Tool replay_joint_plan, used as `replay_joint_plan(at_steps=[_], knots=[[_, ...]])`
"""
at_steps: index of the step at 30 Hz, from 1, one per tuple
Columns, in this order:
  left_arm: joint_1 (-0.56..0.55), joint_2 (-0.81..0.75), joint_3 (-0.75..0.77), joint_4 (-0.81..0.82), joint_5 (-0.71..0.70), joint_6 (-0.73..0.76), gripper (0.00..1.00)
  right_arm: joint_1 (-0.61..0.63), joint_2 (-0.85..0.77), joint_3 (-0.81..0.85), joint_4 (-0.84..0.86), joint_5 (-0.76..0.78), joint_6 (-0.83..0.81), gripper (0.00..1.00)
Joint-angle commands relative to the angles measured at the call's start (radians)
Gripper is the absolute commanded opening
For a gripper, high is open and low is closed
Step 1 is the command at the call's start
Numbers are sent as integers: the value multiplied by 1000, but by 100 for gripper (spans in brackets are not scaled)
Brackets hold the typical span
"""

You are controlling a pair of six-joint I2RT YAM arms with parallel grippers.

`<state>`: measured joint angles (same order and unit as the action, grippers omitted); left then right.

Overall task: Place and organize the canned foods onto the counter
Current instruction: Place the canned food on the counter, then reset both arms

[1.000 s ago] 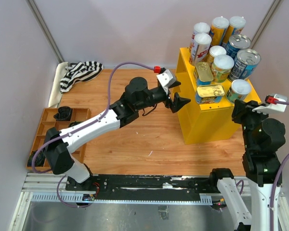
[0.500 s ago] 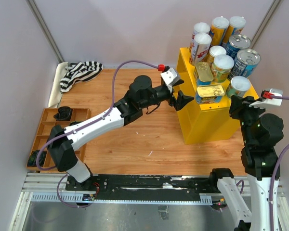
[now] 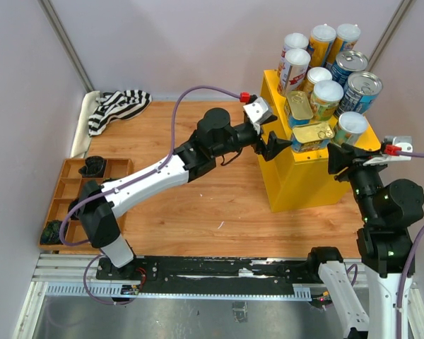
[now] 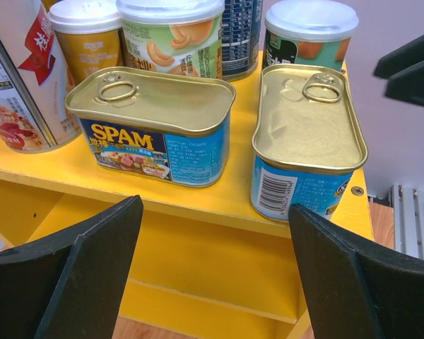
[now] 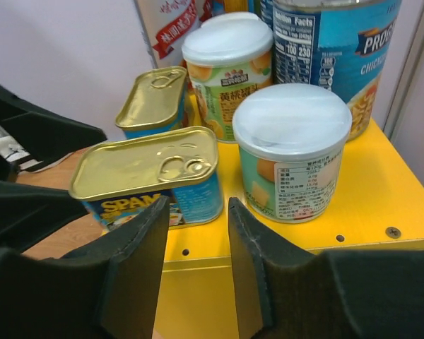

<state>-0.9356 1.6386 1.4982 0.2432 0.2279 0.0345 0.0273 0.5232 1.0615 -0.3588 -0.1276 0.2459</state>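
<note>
Now the left arm is reaching farther toward the yellow surface [image 3: 304,176] than a second ago. The left claw [image 3: 278,138] is hanging wide open just in front of the flat gold tins and is gripping nothing. The right claw [image 5: 196,212] is sitting slightly farther left in front of the short green can [image 3: 351,128] than before; its fingers are standing only a narrow gap apart, with nothing between them. The front tin [image 3: 311,135] is lying slightly turned compared with a second ago, just beside that green can. Eleven cans are standing together on top of the yellow surface: four tall white-lidded tubes [image 3: 295,70] at the back, two blue silver-topped cans [image 3: 360,92] on the right, three short white-lidded cans, and two gold tins, the second tin [image 3: 299,107] lying behind the front one.
</note>
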Motion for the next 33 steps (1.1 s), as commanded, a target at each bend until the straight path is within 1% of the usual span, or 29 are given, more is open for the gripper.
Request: replay_joint_plan(at_steps=[1,2,3,5,6,7,8,12,15,17,22,25,28,33], knots=[[-15,28,53,-6,-14,21,89,-23,-63,42,40,-68,-32,44],[-17,30,56,-11,-18,23,89,-23,-72,45,45,-69,-33,49],[-17,26,57,-13,-25,26,89,-23,-78,48,49,-71,-31,58],[-17,8,50,-15,-47,36,91,-23,-79,59,57,-86,-25,78],[-17,-8,42,-15,-58,48,93,-23,-78,62,66,-93,-20,88],[-17,-30,31,-20,-70,65,98,-23,-77,64,82,-101,-14,97],[-17,-52,19,-25,-84,78,100,-23,-74,66,101,-110,-5,99],[-16,-179,-49,-28,-168,119,100,-22,-47,71,194,-139,47,98],[20,-283,-108,-35,-192,98,100,-22,25,91,234,-162,95,98],[91,-352,-154,-31,-164,30,100,-23,82,113,238,-170,119,98],[338,-486,-275,-12,-110,-150,100,-23,167,161,263,-159,165,99],[453,-563,-322,-29,-146,-202,100,-23,165,165,283,-123,151,99],[518,-623,-322,-84,-199,-192,100,-23,163,177,285,-110,136,99],[539,-683,-326,-131,-243,-163,100,-23,143,161,319,-142,130,99]])
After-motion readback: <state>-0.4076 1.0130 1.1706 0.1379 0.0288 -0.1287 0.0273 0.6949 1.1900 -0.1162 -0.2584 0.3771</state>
